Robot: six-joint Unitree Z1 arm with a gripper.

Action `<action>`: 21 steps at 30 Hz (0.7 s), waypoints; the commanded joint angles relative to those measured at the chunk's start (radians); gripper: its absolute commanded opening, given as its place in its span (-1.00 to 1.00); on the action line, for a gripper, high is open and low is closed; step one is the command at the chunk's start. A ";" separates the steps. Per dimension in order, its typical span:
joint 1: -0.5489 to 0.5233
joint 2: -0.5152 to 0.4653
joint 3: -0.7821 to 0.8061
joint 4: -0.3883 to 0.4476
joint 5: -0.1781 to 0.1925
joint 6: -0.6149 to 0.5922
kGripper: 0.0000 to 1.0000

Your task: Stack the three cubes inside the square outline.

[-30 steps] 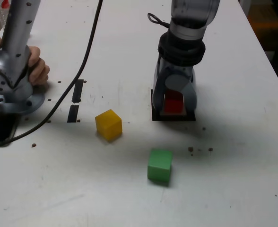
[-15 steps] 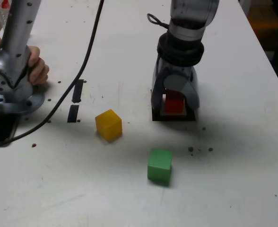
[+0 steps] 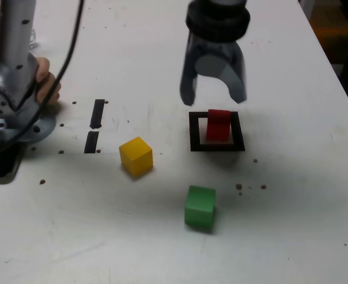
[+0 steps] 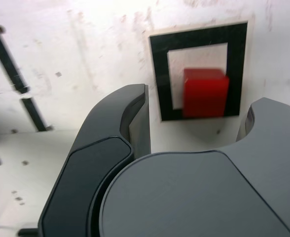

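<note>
Gripper [image 3: 213, 97] hangs above the square outline [image 3: 216, 146], jaws spread and holding nothing. Red cube [image 3: 218, 125] sits inside the outline, so the first block looks placed. Yellow cube [image 3: 136, 156] and green cube [image 3: 199, 206] lie apart on the table [image 3: 304, 225]; one needs fetching next.

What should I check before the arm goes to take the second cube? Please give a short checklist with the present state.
1. Red cube sits inside the square outline: ok.
2. Hand open and empty, above the red cube: ok.
3. Red cube centred in the outline: not ok, in the wrist view it sits toward one side of the pale centre.
4. Yellow cube free on the table, nothing touching: ok.
5. Green cube free on the table: ok.
6. Person's hand near the arm base, away from the cubes: ok.
</note>
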 commanded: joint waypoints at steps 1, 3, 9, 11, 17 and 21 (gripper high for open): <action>-0.013 -0.030 -0.012 0.022 0.006 0.003 0.52; -0.029 -0.052 -0.015 0.045 0.014 0.005 0.52; -0.127 -0.142 0.026 0.099 0.034 0.022 0.52; -0.157 -0.166 0.049 0.105 0.034 0.037 0.52; -0.243 -0.231 0.143 0.108 0.040 0.074 0.52; -0.337 -0.279 0.258 0.103 0.067 0.092 0.52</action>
